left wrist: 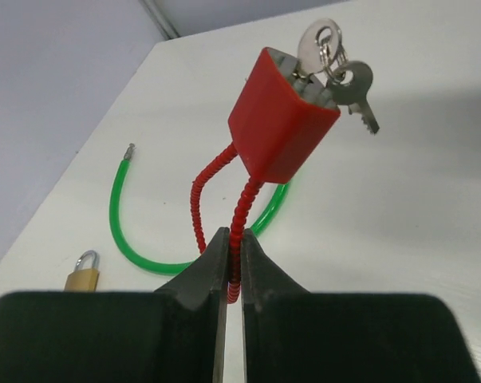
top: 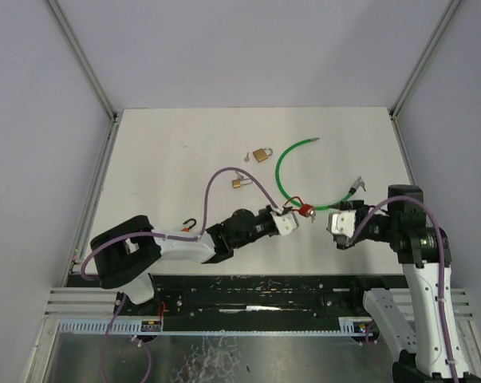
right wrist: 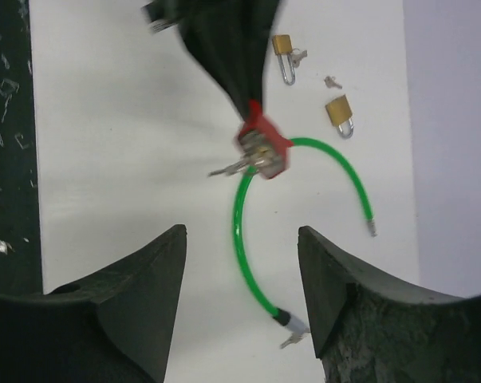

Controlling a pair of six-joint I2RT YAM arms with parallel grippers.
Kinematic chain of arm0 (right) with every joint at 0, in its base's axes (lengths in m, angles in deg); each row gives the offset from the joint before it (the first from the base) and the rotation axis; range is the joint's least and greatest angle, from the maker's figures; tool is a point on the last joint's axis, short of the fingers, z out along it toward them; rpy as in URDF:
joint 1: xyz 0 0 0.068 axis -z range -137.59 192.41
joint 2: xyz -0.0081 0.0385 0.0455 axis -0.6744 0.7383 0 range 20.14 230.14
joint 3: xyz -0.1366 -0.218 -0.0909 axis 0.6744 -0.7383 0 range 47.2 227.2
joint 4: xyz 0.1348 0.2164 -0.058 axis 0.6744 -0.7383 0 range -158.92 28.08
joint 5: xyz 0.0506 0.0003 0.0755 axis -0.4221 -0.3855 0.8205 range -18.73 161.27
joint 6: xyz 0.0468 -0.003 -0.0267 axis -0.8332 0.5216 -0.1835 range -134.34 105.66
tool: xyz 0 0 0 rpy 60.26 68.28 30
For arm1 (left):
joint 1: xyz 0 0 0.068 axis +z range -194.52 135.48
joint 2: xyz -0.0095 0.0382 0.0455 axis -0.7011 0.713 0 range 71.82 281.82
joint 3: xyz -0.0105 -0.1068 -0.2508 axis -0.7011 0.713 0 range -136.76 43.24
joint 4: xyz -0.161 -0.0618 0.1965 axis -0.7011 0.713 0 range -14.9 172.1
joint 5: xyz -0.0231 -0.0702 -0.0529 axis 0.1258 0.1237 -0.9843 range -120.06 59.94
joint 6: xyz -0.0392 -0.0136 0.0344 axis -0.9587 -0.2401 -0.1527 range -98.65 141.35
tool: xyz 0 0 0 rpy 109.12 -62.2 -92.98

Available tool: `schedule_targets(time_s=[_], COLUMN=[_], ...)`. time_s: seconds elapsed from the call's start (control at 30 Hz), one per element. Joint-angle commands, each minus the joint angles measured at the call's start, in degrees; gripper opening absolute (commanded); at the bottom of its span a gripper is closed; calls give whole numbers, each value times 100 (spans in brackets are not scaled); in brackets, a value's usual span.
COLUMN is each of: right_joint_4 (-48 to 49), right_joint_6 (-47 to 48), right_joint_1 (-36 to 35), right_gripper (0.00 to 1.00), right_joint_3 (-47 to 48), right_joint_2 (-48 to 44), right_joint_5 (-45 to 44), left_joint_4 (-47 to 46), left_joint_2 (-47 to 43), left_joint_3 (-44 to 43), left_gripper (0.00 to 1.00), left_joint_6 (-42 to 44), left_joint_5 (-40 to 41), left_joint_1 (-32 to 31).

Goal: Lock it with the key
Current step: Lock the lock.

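A red padlock [left wrist: 284, 116] with a thin red cable shackle [left wrist: 200, 199] hangs in the air above the table. My left gripper [left wrist: 234, 239] is shut on one strand of that shackle, just below the lock body. A silver key [left wrist: 318, 44] sits in the lock's keyhole, and a second key [left wrist: 358, 89] dangles from the same ring. In the top view the red padlock [top: 305, 210] is at the tip of my left gripper [top: 292, 219]. My right gripper [top: 336, 227] stands open a short way to its right, holding nothing. The right wrist view shows the red padlock [right wrist: 264, 148] ahead of the right gripper [right wrist: 240, 239].
A green cable lock [top: 284, 171] curves across the table behind the grippers, its key end [top: 353, 190] near my right arm. Two brass padlocks [top: 262, 154] [top: 238, 183] and a small loose key [top: 246, 157] lie further back. A red hook [top: 190, 224] lies by my left arm.
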Motion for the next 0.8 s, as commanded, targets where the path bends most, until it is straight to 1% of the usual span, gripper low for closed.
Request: schedule_targets(time_s=[0.0, 0.07, 0.1, 0.13, 0.17, 0.23, 0.33, 0.4, 0.47, 0.6, 0.77], right_joint_4=[-809, -1310, -1572, -1845, -2036, -2018, -1526, -1344, -1412, -1689, -1486], right_joint_6=[2777, 3509, 3867, 4328, 4606, 4532, 4038, 3878, 3936, 4228, 4220], right_joint_1=[-37, -36, -36, -37, -37, -37, -37, -37, -37, -37, -53], right_gripper=[65, 61, 57, 51, 48, 44, 40, 37, 35, 33, 31], right_joint_3=[-196, 13, 112, 213, 320, 477, 534, 495, 464, 446, 357], right_joint_2=[-114, 229, 409, 581, 720, 846, 756, 711, 760, 885, 893], right_joint_5=[308, 452, 515, 538, 568, 688, 689, 652, 661, 644, 511], left_joint_4=[348, 437, 574, 733, 891, 1119, 1208, 1224, 1250, 1330, 1413], left_joint_2=[-432, -381, -334, -294, -243, -173, -153, -152, -143, -112, -78], left_joint_3=[-166, -222, -292, -389, -481, -612, -656, -656, -667, -716, -766], left_gripper=[0, 0, 0, 0, 0, 0, 0, 0, 0, 0, 0], left_joint_6=[-1123, -1103, -1097, -1089, -1074, -1066, -1053, -1045, -1048, -1037, -1022], left_joint_5=[-1744, -1893, -1970, -2043, -2099, -2147, -2225, -2244, -2279, -2325, -2395], left_joint_1=[528, 541, 546, 541, 544, 541, 547, 542, 544, 548, 543])
